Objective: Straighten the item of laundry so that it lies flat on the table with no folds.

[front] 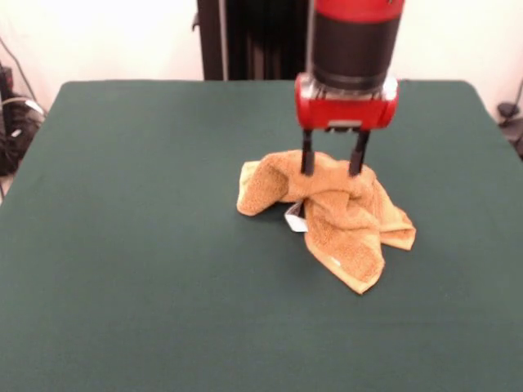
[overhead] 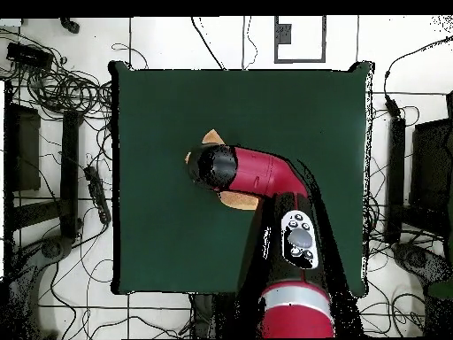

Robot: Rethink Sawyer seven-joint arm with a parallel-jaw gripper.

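The orange-tan towel (front: 337, 211) lies crumpled in a heap right of the middle of the dark green table (front: 122, 212), with folded flaps to the left and toward the front. Its white label (front: 294, 219) pokes out at the heap's left underside. My gripper (front: 333, 166) hangs straight down over the heap's far part. It is open, with both black fingers (front: 307, 157) apart and their tips still above the cloth. In the overhead view the arm (overhead: 257, 173) covers most of the towel (overhead: 239, 201), and only small orange edges show on the table (overhead: 150, 212).
The robot's black pedestal (front: 245, 37) stands behind the table's far edge. Cables and dark equipment (overhead: 71, 97) lie on the floor around the table, and more cables (front: 12, 114) show at the left edge of the front view.
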